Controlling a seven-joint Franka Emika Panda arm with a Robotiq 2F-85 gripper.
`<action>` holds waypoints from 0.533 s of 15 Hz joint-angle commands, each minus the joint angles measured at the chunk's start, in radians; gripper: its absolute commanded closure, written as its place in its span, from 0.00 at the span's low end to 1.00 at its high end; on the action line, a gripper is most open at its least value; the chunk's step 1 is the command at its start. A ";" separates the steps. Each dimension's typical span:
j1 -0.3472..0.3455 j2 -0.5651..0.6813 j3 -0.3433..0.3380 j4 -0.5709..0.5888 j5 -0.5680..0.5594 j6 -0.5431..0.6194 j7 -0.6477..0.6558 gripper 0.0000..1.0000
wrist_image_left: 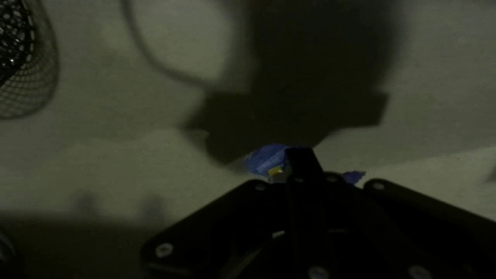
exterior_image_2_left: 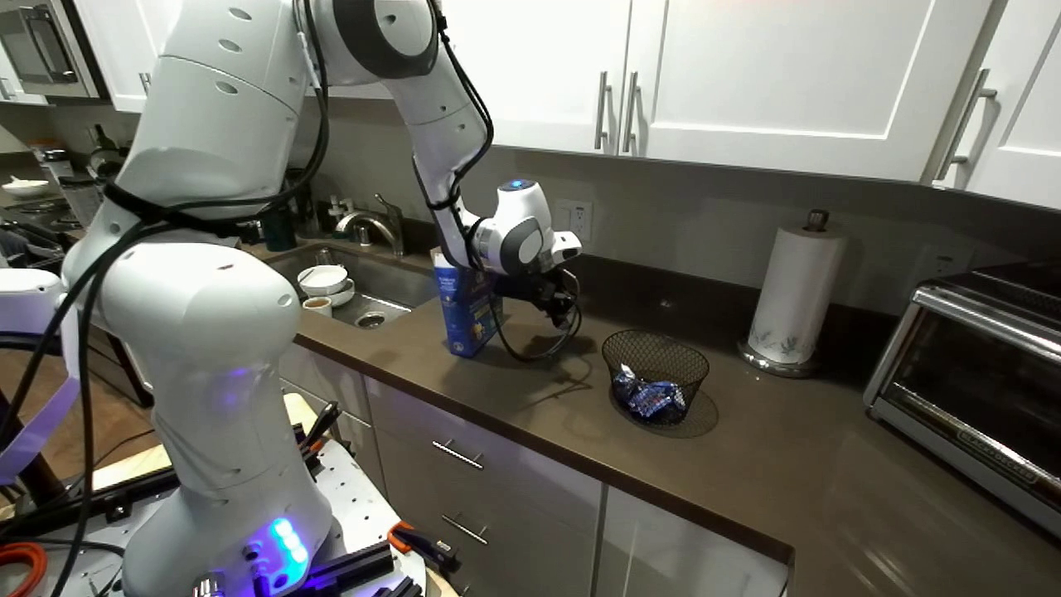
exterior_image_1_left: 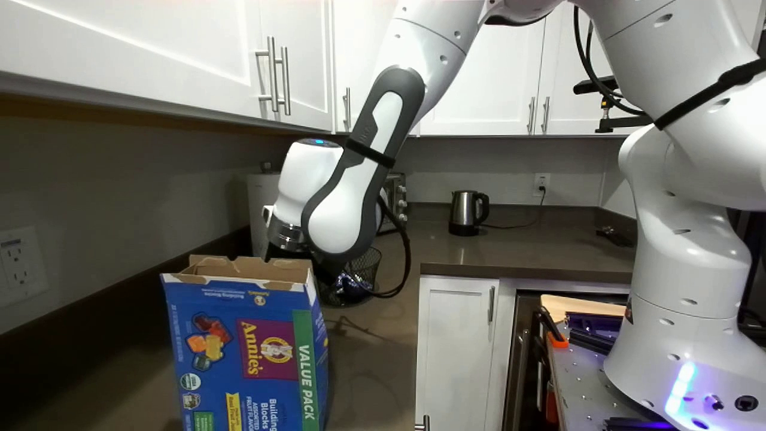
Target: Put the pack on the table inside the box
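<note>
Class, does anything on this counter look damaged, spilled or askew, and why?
Yes, the box: in an exterior view its open top looks roughly torn, because the brown flaps have ragged, uneven edges rather than clean ones. I see no spill.

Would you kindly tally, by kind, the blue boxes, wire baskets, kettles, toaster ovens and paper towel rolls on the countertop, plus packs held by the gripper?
Blue box: 1
Wire basket: 1
Kettle: 1
Toaster oven: 1
Paper towel roll: 1
Held pack: 1
Total: 6
</note>
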 commanded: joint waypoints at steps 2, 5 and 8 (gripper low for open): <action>-0.053 -0.114 0.040 -0.061 -0.024 -0.080 0.006 1.00; -0.097 -0.167 0.076 -0.072 -0.016 -0.138 -0.007 1.00; -0.138 -0.198 0.102 -0.062 -0.010 -0.189 -0.017 1.00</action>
